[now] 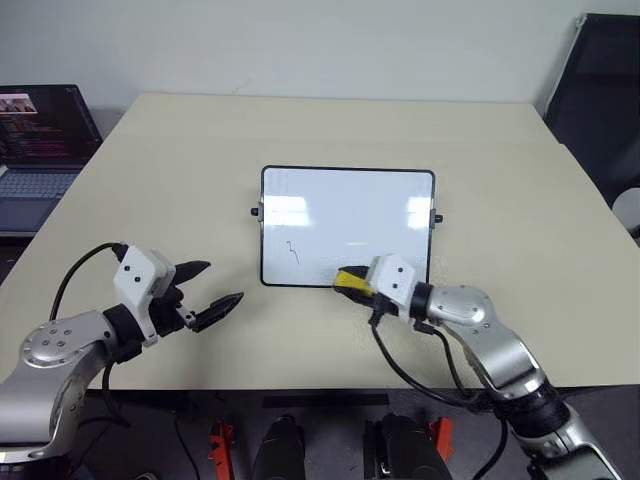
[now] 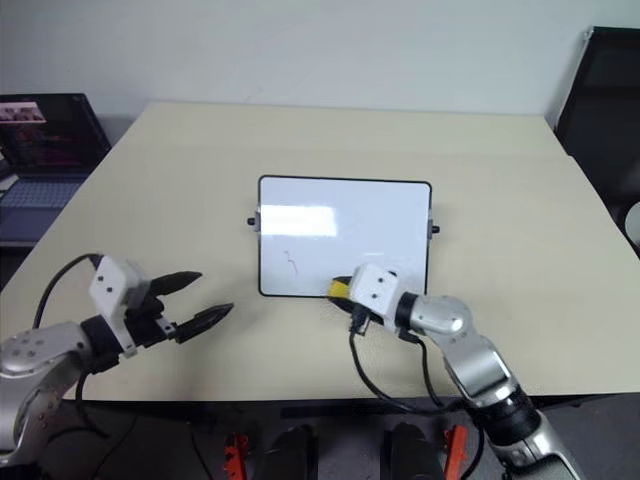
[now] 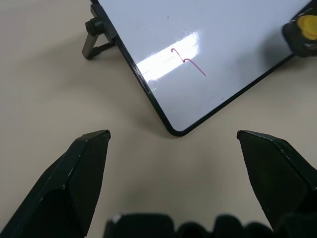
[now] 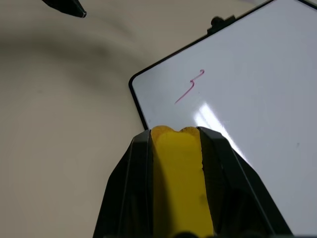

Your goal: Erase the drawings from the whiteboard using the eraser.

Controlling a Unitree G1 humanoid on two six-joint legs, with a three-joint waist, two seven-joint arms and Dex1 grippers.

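Eraser [image 4: 181, 183] – one, gripped | whiteboard [image 1: 345, 205] – one | drawing [image 1: 293, 252] – one

An office or lab room is suggested: a wide beige table [image 1: 200, 160] is set against a plain white wall [image 1: 300, 45], an open laptop [image 1: 40, 150] with a lit screen is seen beside it, and a dark chair [image 1: 600, 110] is placed opposite.

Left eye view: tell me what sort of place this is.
Probably an office or lab workroom: a wide beige table against a plain pale wall, an open laptop with a lit screen at its left, and a dark chair at its right.
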